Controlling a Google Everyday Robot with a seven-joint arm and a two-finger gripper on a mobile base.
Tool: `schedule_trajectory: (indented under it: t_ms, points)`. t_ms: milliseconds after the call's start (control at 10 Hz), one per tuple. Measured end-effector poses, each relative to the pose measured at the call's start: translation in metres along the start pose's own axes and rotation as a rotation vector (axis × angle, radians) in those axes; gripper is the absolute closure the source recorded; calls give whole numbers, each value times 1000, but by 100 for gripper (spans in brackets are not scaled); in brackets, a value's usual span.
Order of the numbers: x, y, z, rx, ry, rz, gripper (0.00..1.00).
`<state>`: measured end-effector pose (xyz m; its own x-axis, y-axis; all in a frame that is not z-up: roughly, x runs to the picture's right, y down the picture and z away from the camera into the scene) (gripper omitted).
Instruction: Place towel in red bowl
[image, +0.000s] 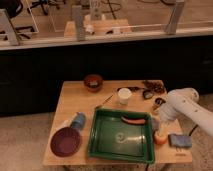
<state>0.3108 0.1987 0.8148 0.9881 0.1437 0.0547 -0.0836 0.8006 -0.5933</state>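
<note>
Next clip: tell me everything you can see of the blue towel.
The towel is a small blue rectangular pad, cloth-looking, lying flat on the wooden table near its front right corner, right of the green tray. A small orange object sits just left of it; contact is unclear. The end effector hangs up-left of it, not holding it. The red bowl is across the table.

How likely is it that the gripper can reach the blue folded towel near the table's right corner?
Probably yes. The gripper hangs by the green plastic tray's right rim, close to the blue folded towel; nothing covers it.
</note>
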Motion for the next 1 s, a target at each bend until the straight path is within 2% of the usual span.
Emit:
schedule_trajectory:
  t_ms: [500,600,1000]
  points:
    - [0,0,0,1,-1,0,21]
    - [0,0,0,1,0,0,25]
    - [-1,-1,-1,2,-2,0,65]
